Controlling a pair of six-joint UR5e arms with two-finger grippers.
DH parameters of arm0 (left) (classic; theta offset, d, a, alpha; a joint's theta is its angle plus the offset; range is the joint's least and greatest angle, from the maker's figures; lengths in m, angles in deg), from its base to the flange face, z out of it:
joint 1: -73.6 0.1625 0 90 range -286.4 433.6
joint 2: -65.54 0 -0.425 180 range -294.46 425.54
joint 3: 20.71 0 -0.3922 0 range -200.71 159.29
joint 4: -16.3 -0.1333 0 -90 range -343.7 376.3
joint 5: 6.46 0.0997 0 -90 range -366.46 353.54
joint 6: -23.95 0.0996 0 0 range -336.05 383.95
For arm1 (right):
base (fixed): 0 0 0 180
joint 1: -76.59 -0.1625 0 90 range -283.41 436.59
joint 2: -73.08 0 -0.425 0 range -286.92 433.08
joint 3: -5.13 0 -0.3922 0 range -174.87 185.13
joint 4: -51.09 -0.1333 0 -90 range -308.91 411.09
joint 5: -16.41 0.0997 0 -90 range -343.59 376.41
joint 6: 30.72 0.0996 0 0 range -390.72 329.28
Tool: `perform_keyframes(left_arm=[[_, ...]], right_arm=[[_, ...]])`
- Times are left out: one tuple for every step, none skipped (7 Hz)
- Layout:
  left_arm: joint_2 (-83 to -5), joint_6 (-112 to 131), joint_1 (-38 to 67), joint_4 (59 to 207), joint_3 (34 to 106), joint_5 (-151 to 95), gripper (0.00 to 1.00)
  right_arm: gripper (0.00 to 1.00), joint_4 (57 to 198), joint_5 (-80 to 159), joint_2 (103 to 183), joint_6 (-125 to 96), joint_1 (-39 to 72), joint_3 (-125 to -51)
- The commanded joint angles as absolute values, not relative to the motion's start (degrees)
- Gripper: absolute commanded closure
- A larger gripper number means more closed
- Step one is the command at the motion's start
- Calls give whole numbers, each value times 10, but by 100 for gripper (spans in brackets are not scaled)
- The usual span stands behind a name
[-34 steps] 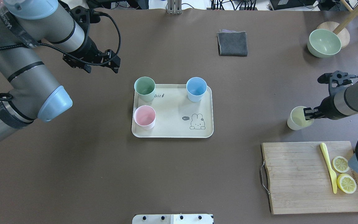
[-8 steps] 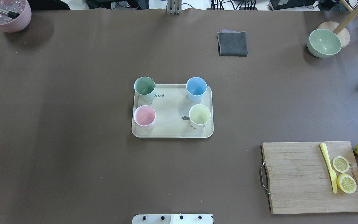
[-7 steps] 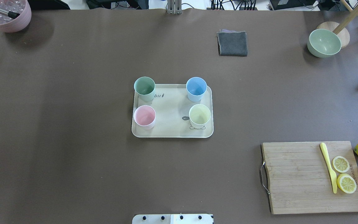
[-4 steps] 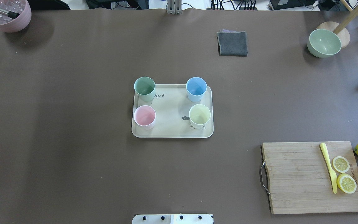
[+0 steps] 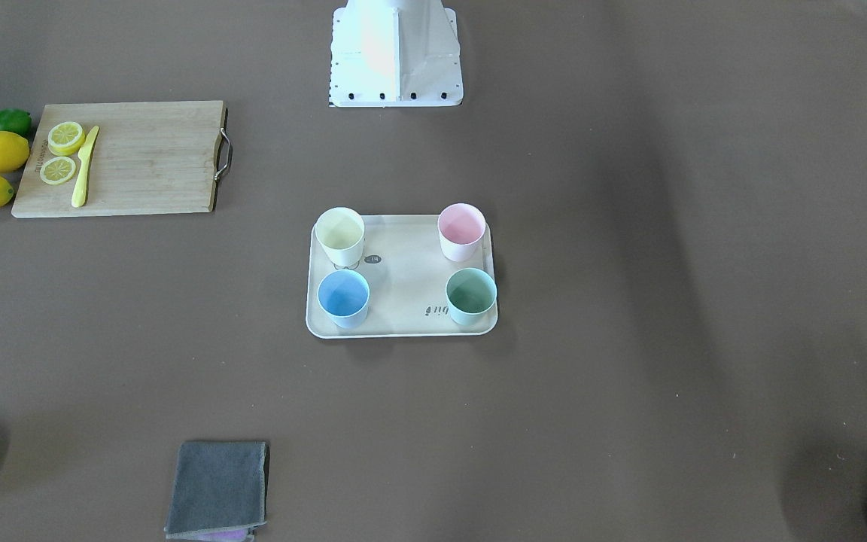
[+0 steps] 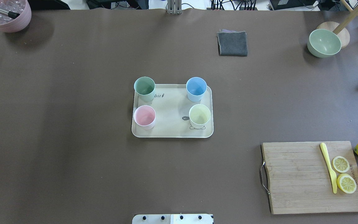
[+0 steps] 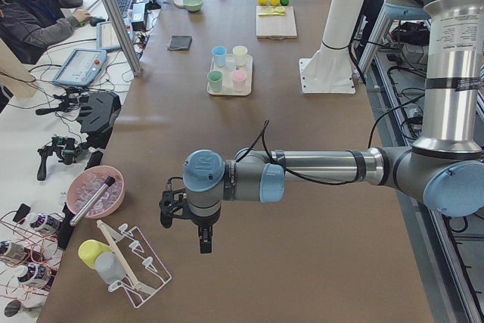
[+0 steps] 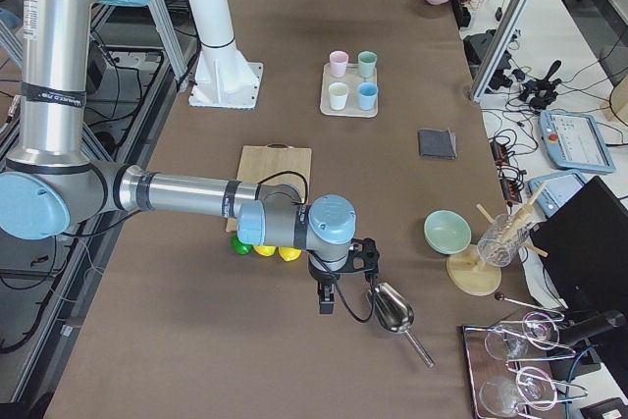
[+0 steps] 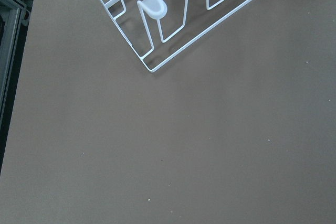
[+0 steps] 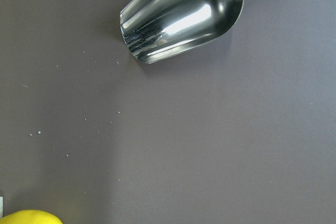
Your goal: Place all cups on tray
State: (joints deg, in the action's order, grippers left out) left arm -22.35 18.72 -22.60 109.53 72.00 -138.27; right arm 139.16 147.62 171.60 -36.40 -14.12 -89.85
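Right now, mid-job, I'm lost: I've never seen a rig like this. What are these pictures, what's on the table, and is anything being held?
This is a two-armed robot at a brown table. Two pictures look down on the table, one from behind the robot and one facing it. Two look along the table from its ends, and two come from cameras on the wrists.

In the middle sits the tray. Four cups stand upright on it: a mint green cup, a blue cup, a pink cup and a yellow cup.

Off to the sides lie a cutting board with lemon slices, a grey cloth and a green bowl.

The left hand hangs beside a wire rack, and the right hand beside a metal scoop. Neither seems to hold anything. I cannot tell whether they are open or shut.
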Motion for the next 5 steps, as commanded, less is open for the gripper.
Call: perform_keyframes(left_arm=[[-210,187,-226,1099,732,-1383,2],[-209,187,-225,1099,733,-1383,2],[-209,187,-225,1099,734,-1383,2],[-209,187,-224,1105,735,-1383,2],[-209,187,-196,1123,733,-1382,2]], right_arm=[[0,1392,1477,1716,-364,-141,-898],[0,1392,1477,1716,-364,-141,-898],[0,1391,1477,1716,-365,-141,-898],[0,1391,1477,1716,-365,-141,-900],[0,1391,1479,1715,-366,-140,-900]])
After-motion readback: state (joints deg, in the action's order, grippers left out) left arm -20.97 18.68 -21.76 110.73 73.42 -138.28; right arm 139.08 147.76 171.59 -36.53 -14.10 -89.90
